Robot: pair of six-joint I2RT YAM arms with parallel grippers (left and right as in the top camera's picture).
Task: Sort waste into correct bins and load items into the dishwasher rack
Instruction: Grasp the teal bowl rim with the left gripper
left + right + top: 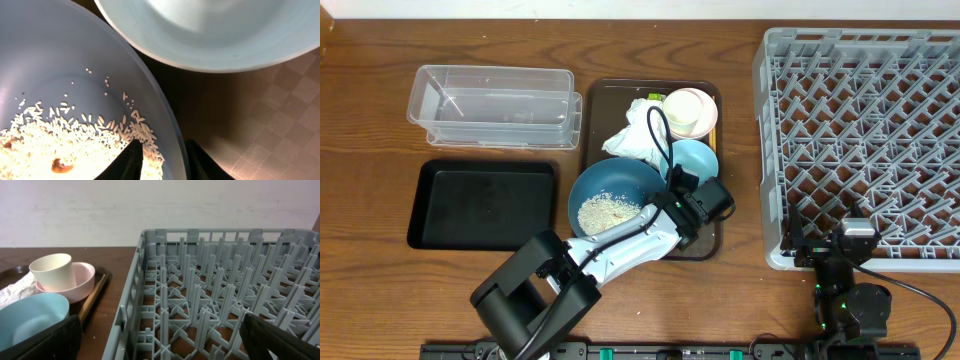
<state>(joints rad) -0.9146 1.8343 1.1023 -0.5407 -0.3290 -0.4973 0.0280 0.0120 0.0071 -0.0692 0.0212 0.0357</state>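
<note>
On the brown serving tray (pixel 705 245) the large dark blue bowl (pixel 610 180) holds loose rice (pixel 608 211). My left gripper (pixel 672 203) straddles its right rim. In the left wrist view one finger (pixel 131 161) rests inside on the rice (pixel 60 142) and the other lies just outside the rim (pixel 172 135); contact with the wall is hidden. The small light blue bowl (pixel 697 160) touches that rim. Behind them are a crumpled napkin (pixel 636 137) and a cup (pixel 688 110). My right gripper (pixel 847 240) hangs open over the dishwasher rack (pixel 865 120), holding nothing.
A clear container (pixel 495 105) and a black tray (pixel 485 205) sit one behind the other left of the serving tray. The rack's near left wall (pixel 127 315) stands beside the serving tray's edge. A small brown bit (pixel 61 165) lies in the rice.
</note>
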